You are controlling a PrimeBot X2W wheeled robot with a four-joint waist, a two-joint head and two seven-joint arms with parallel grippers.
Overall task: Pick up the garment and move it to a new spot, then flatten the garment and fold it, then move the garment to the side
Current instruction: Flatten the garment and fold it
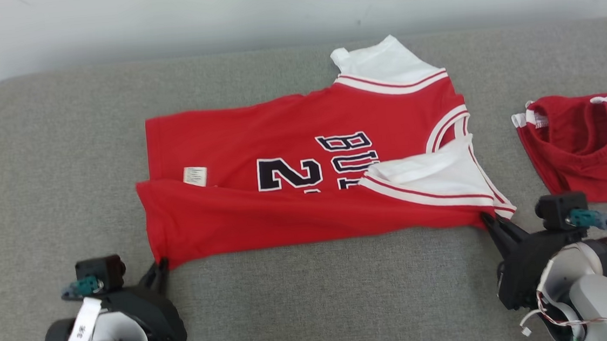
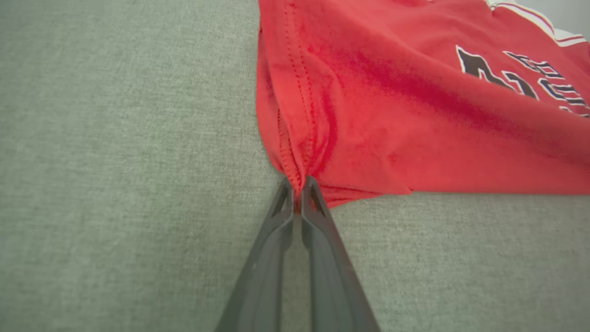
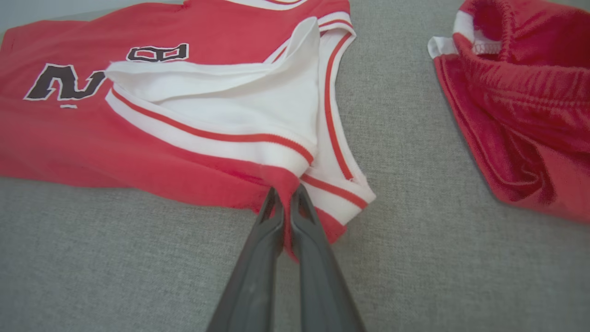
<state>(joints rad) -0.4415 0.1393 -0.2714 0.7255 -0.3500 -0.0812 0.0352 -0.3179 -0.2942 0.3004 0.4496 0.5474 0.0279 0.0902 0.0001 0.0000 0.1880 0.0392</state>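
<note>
- Grey woven-fabric surface [image 1: 39, 186] in the head view stretches wide, with a rounded far-left corner and a far edge that meets a pale wall [image 1: 161, 19]. Bare cloth lies open to the left of the garment and in front of it; there is less room on the right.
- A red sleeveless basketball jersey with white trim and dark lettering [image 1: 279, 140] lies sideways mid-surface, hem to the left and white-lined shoulders to the right. Its near long edge is folded up over the number, and a small white label [image 1: 195, 176] shows near the hem.
- A crumpled second red garment with white trim [image 1: 589, 148] lies near the jersey's right end, apart from it.
- The left jaws meet the jersey's near hem corner, and the right jaws meet its near shoulder corner.
- In the left wrist view, bare surface [image 2: 115, 161] lies to the left and below, while the jersey [image 2: 392, 115] covers the upper right. The left jaws are pressed together, pinching the stitched hem corner, which puckers into them.
- In the right wrist view, open surface [image 3: 415, 253] runs along the bottom and between the jersey [image 3: 92, 138] and the second garment [image 3: 530, 115]. The right jaws are pressed together, pinching a red fold just under the striped white armhole band.
</note>
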